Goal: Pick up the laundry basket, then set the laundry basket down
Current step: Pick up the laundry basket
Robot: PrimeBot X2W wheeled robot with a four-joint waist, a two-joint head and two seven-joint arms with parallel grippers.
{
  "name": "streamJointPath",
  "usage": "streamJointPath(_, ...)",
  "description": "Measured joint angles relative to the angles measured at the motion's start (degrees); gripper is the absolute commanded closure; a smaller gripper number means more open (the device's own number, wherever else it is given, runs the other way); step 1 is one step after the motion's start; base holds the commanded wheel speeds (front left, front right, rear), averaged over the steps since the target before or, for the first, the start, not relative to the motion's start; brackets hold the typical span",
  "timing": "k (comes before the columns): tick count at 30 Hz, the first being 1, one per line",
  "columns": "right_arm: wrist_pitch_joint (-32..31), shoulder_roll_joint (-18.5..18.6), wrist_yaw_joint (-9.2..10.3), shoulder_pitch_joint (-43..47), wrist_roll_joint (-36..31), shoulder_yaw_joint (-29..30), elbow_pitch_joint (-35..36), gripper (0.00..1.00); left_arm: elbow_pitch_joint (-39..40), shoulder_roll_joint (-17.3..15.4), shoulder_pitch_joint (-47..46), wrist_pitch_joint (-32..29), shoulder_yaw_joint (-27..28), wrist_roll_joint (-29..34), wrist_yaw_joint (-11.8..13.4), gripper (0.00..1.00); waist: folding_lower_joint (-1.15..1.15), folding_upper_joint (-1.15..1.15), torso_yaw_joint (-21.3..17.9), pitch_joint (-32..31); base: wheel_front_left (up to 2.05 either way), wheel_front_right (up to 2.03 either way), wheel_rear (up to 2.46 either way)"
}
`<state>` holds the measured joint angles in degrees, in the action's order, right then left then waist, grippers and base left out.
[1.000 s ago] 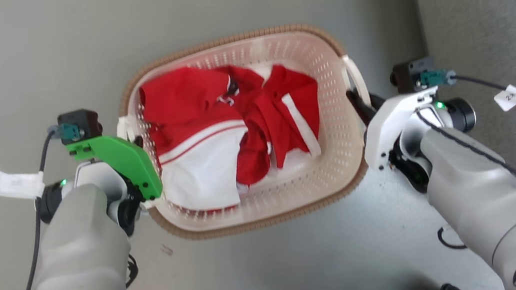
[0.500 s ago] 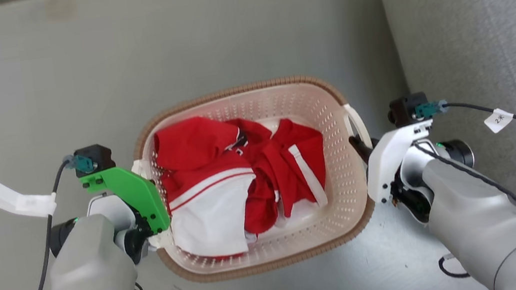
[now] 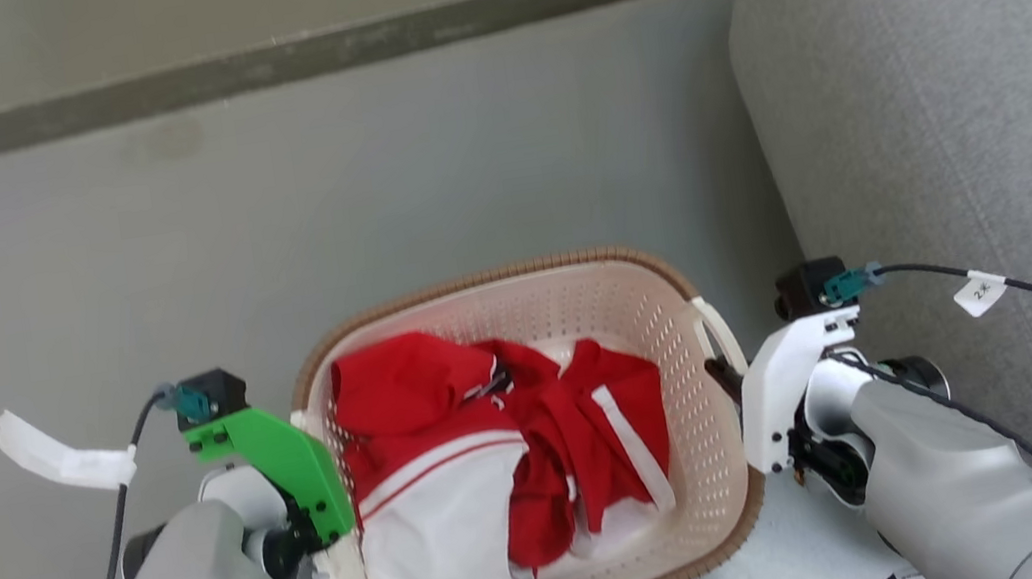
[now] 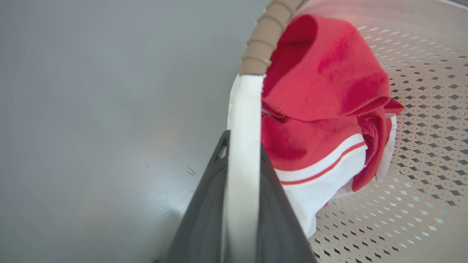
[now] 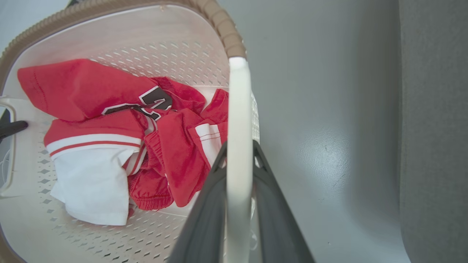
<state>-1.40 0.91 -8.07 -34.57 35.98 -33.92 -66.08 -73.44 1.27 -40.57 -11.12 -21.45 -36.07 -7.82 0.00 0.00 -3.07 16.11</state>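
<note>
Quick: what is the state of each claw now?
Left claw: closed on the left handle of the laundry basket.
Right claw: closed on its right handle.

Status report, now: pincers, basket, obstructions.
Left pincer shut on left handle, right pincer shut on right handle. Laundry basket gripped both sides, red-and-white clothes inside. Grey couch close on right, apart from basket.

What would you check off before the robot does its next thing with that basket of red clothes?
1. The left end effector is shut on the left handle: ok.
2. The right end effector is shut on the right handle: ok.
3. All clothes lie inside the laundry basket, none over its rim: ok.
4. A strip of floor separates basket and sofa: ok.
5. Basket bottom off the floor: ok.
</note>
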Motion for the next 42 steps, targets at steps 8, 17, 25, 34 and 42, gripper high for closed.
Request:
streamJointPath(8, -2.96, 0.0, 0.01, 2.34, 2.54, -1.23, 0.24, 1.0, -0.2, -0.11, 2.74, -2.86, -0.37, -1.38, 0.0, 1.0, 0.0, 0.0, -0.36, -4.81, 0.0, 0.0, 0.0)
streamJointPath(17, -5.93, 0.03, 0.01, 3.71, 4.19, -2.31, 0.24, 1.0, -0.29, -0.21, 4.83, -5.99, -0.67, -2.26, 0.0, 1.0, 0.0, 0.0, -0.56, -9.51, 0.0, 0.0, 0.0)
streamJointPath(25, -7.31, 0.05, 0.01, 6.04, 5.95, -3.33, 0.24, 1.0, -0.47, -0.24, 6.94, -7.06, -0.66, -3.05, 0.0, 1.0, 0.0, 0.0, -0.65, -12.76, 0.0, 0.0, 0.0)
streamJointPath(34, -8.06, 0.03, 0.01, 7.25, 6.95, -3.77, 0.18, 1.0, -0.52, -0.23, 8.66, -8.26, -0.68, -3.52, 0.0, 1.0, 0.0, 0.0, -1.01, -15.64, 0.0, 0.0, 0.0)
streamJointPath(42, -8.31, 0.04, 0.01, 7.25, 7.12, -4.1, 0.16, 1.0, -0.52, -0.24, 8.89, -8.57, -0.69, -3.58, 0.0, 1.0, 0.0, 0.0, -1.13, -15.89, 0.0, 0.0, 0.0)
